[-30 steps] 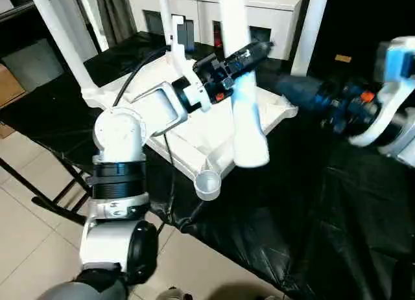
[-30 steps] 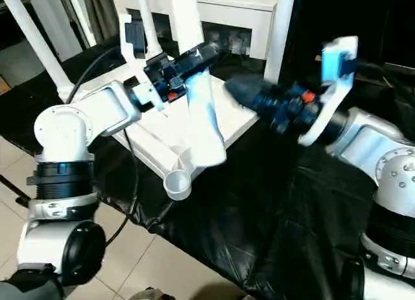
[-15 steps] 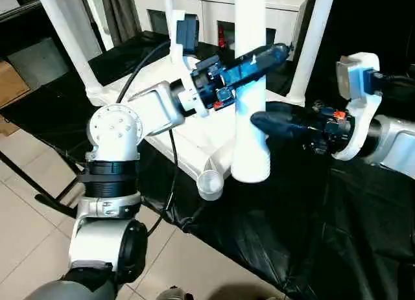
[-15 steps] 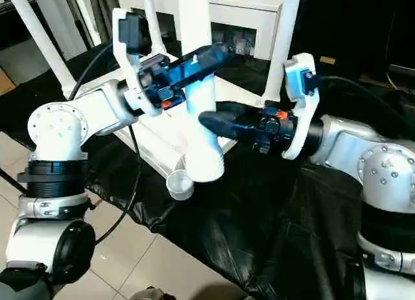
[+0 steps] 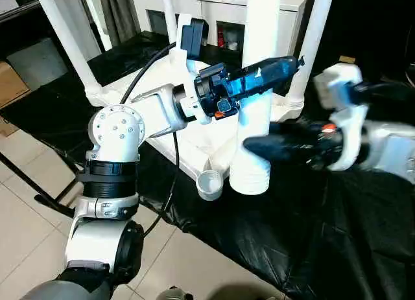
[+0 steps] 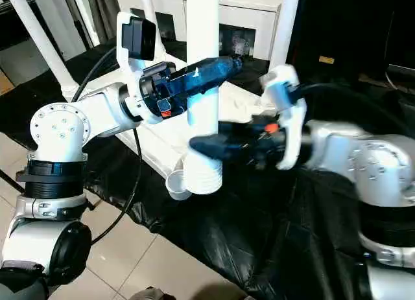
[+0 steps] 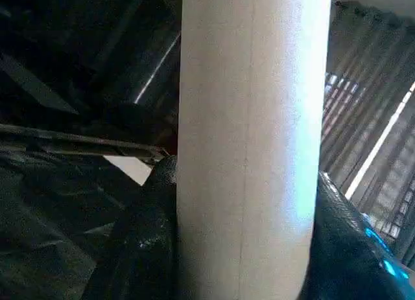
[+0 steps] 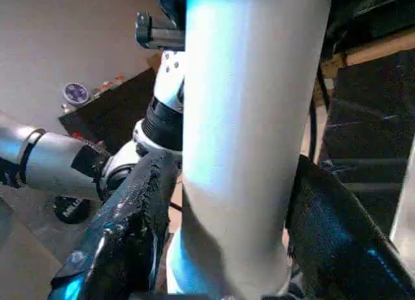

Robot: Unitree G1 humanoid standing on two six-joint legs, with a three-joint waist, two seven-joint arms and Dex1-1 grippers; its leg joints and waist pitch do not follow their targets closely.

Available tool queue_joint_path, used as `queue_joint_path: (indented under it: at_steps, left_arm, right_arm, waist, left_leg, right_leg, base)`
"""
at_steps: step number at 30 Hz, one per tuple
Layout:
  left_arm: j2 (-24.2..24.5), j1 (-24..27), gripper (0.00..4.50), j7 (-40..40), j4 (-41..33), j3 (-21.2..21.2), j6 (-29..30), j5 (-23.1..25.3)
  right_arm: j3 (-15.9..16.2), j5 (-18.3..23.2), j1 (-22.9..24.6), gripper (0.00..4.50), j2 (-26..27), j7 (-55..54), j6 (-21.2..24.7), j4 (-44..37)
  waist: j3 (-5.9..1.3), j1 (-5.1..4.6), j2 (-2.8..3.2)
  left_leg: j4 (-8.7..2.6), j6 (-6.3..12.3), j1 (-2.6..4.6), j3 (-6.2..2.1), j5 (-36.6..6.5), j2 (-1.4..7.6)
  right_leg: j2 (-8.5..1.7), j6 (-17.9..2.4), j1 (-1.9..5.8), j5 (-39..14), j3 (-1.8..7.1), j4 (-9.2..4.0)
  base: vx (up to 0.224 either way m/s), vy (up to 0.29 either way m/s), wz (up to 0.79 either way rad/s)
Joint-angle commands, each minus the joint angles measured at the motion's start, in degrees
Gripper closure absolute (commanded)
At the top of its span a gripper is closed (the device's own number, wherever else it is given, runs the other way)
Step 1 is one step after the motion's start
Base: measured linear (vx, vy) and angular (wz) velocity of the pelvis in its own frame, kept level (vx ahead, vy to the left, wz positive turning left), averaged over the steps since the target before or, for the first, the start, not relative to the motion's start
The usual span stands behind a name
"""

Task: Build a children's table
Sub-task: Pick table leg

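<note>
The upside-down white tabletop [image 5: 193,146] lies on the black-covered work table, its near corner socket [image 5: 209,184] open and facing up. Three white legs [image 5: 65,41] [image 5: 170,8] [image 5: 314,34] stand upright at its other corners. A fourth leg [image 5: 260,21] hangs nearly upright, its ribbed lower end [image 5: 249,178] just right of the open socket. My left gripper [image 5: 282,67] is shut on this leg's middle, with fingers [image 7: 139,238] on both sides of it. Lower down, my right gripper [image 5: 256,143] is nearly closed and its fingers [image 8: 130,235] straddle the leg.
A white glass-door cabinet [image 5: 214,15] stands behind the work table. The table's black cover [image 5: 311,235] runs right and forward. Tiled floor [image 5: 26,196] lies left of the table's edge, with a cardboard box [image 5: 6,86] there. A black cable [image 5: 172,164] hangs from my left arm.
My right gripper has swung left from the far right, and its fingers now straddle the leg's lower part. The held leg has gone from tilted to nearly upright.
</note>
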Motion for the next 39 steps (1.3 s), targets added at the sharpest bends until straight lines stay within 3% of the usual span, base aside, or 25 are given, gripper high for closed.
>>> queue_joint_path:
  at_steps: [1,19,24,25,28,35,36,39]
  left_arm:
    - [0.4,-0.4,2.59,-0.3,-1.3,-0.3,-0.9,0.3]
    - [1.0,0.3,2.59,-1.9,-1.9,-2.6,-1.5,1.0]
    - [1.3,0.4,2.59,-2.5,-1.7,-2.8,-1.8,1.1]
    - [1.3,0.4,2.59,-2.5,-1.7,-2.9,-1.8,1.1]
    - [1.4,0.6,2.60,-2.8,-1.8,-3.1,-1.8,1.1]
    - [1.3,0.7,2.60,-3.3,-1.5,-3.8,-2.2,1.6]
    - [1.3,0.7,2.60,-3.3,-1.5,-3.8,-2.2,1.6]
    - [1.4,0.7,2.60,-3.4,-1.5,-3.9,-2.3,1.7]
  right_arm:
    - [0.7,0.4,-1.5,1.81,0.3,-0.2,0.1,-0.2]
    - [2.0,-0.3,-1.8,1.81,1.3,-0.5,-0.1,-0.1]
    - [2.4,-0.7,-1.7,2.21,1.3,-0.5,-0.4,-0.3]
    - [2.4,-0.7,-1.7,2.47,1.4,-0.6,-0.5,-0.2]
    - [2.5,-0.8,-2.0,2.55,1.7,-0.8,-0.7,-0.1]
    - [2.5,-1.7,-2.2,2.55,1.6,-0.7,-1.8,0.2]
    - [2.5,-1.7,-2.2,2.03,1.6,-0.7,-1.8,0.2]
    - [2.5,-1.8,-2.3,1.90,1.7,-0.9,-2.0,0.3]
  waist:
    - [-4.45,0.21,-1.47]
    - [-4.49,0.23,-1.42]
    - [-4.48,0.21,-1.38]
    - [-4.50,0.21,-1.41]
    - [-4.51,0.21,-1.38]
    - [-4.58,0.21,-1.38]
    - [-4.53,0.21,-1.37]
    - [-4.56,0.17,-1.34]
  left_leg:
    - [-3.92,2.95,0.82,-1.30,-5.5,2.95]
    - [-3.91,2.65,0.77,-1.31,-5.3,2.94]
    - [-3.93,2.47,0.80,-1.32,-5.4,2.98]
    - [-3.91,2.47,0.79,-1.31,-5.4,2.95]
    - [-3.92,2.52,0.80,-1.34,-5.3,3.00]
    - [-3.86,2.60,0.78,-1.30,-5.1,2.98]
    - [-3.88,2.63,0.75,-1.29,-5.1,2.96]
    - [-3.90,2.66,0.84,-1.33,-5.1,3.05]
  right_leg:
    - [-3.98,-4.8,3.44,-20.3,3.28,-4.28]
    - [-3.99,-4.7,3.54,-19.6,3.37,-4.13]
    - [-3.99,-4.8,3.51,-19.5,3.39,-4.10]
    - [-3.99,-4.8,3.54,-19.5,3.38,-4.07]
    - [-3.99,-4.8,3.53,-19.3,3.39,-4.03]
    - [-4.02,-5.2,3.58,-18.6,3.43,-3.93]
    - [-4.03,-5.1,3.58,-18.8,3.42,-3.97]
    - [-3.95,-5.1,3.50,-18.7,3.42,-3.93]
  base:
    - [0.000,0.000,0.00]
    - [0.000,0.000,0.00]
    - [0.000,0.000,0.00]
    - [0.000,0.000,0.00]
    - [0.000,0.000,0.00]
    - [0.000,0.000,0.00]
    - [0.000,0.000,0.00]
    - [0.000,0.000,0.00]
